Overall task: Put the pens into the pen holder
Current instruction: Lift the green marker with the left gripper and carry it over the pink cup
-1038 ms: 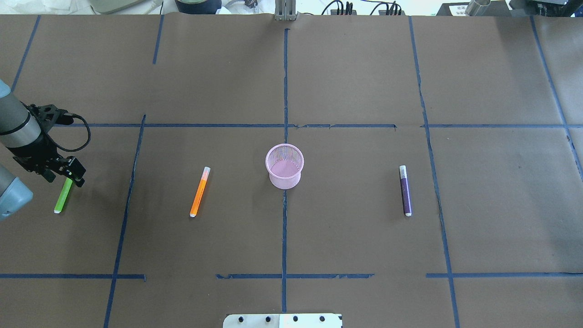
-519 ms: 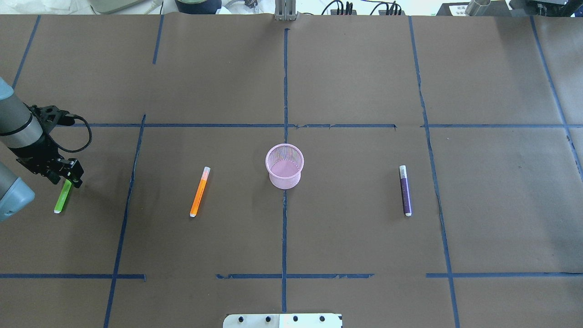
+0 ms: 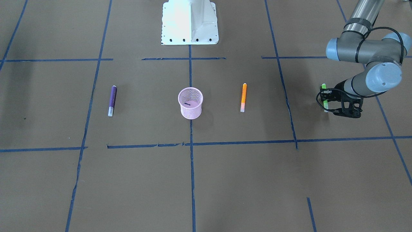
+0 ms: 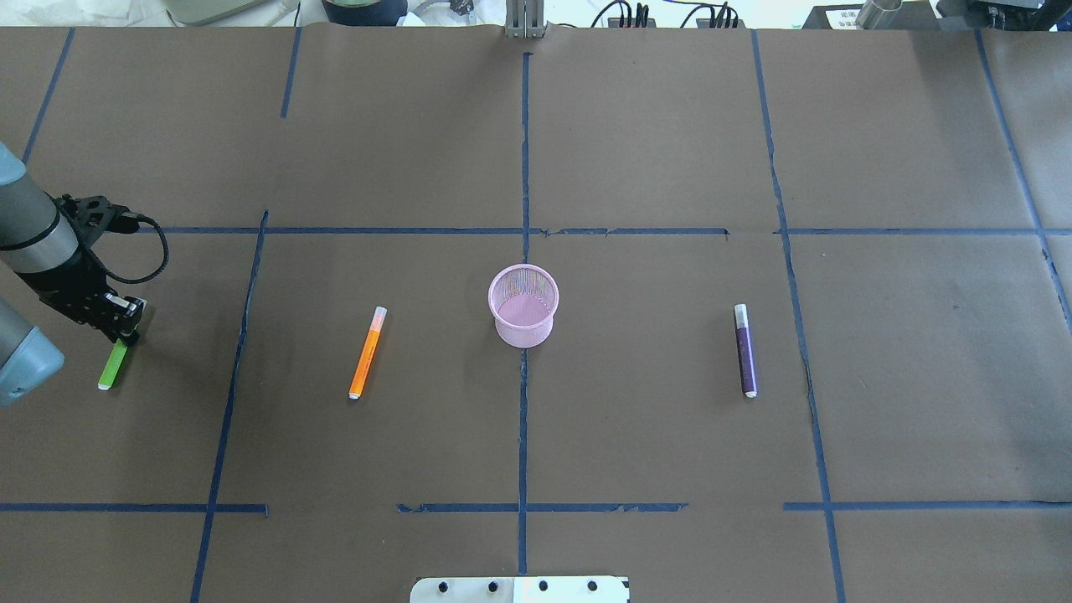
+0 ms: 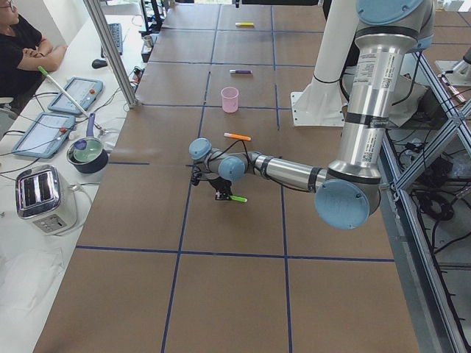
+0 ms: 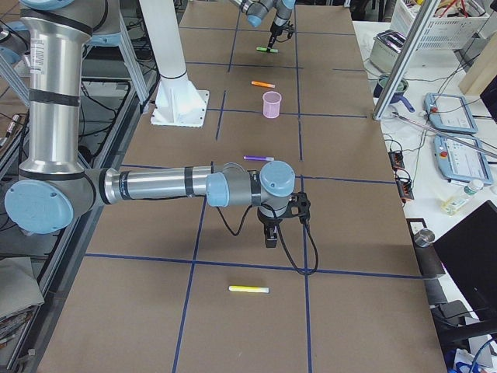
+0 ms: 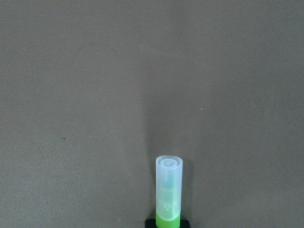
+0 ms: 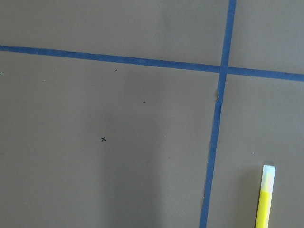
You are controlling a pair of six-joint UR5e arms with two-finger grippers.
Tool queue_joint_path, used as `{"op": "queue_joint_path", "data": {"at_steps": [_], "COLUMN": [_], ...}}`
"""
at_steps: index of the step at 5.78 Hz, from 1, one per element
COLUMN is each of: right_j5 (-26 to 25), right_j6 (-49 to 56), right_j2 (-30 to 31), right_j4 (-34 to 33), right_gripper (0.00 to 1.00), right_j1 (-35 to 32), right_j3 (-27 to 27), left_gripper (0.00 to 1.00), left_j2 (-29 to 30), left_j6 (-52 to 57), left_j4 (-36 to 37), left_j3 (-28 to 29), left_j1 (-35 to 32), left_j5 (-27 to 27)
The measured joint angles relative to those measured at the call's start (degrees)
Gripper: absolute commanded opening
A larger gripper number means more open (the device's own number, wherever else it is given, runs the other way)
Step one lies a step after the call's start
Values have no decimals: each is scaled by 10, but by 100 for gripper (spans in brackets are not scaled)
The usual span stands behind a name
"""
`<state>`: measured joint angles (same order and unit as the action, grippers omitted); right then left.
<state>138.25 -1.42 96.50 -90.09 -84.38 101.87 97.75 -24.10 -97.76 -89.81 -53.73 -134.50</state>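
Observation:
The pink mesh pen holder [image 4: 523, 335] stands upright at the table's middle, also in the front view [image 3: 190, 111]. The orange pen [image 4: 366, 353] lies to its left and the purple pen [image 4: 744, 352] to its right. The green pen [image 4: 109, 371] lies at the far left. My left gripper [image 4: 123, 325] is down on the pen's far half and looks shut on it. The left wrist view shows the green pen's pale cap [image 7: 168, 183] sticking out forward. My right gripper [image 6: 269, 235] shows only in the right side view, well above the table, and I cannot tell whether it is open.
A yellow pen [image 6: 248, 289] lies near the right gripper, also in the right wrist view [image 8: 264, 202]. The white robot base plate [image 3: 190, 22] sits at the table's robot side. A toaster [image 5: 44, 198] and tablets stand on a side bench.
My left gripper has come down a little to the left onto the green pen, and its fingers look narrower. The pens and the holder have not moved.

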Motion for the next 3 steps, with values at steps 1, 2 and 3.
{"op": "queue_joint_path", "data": {"at_steps": [1,2,3], "right_j5": [0,1,2], "right_j6": [0,-1,-2], "right_j2": [0,0,0], "right_j4": [3,18,38], "right_gripper": [100,100,100], "right_j1": [0,1,5], "right_j3": [1,1,-1], "left_gripper": [0,0,0], "left_j2": [5,25,63], "left_j6": [-3,-21,-55], "left_j4": [0,1,2], "left_j3": [-33,-80,-123], "left_j1": [-2,-3,-2], "left_j5": [0,-1,1]}}
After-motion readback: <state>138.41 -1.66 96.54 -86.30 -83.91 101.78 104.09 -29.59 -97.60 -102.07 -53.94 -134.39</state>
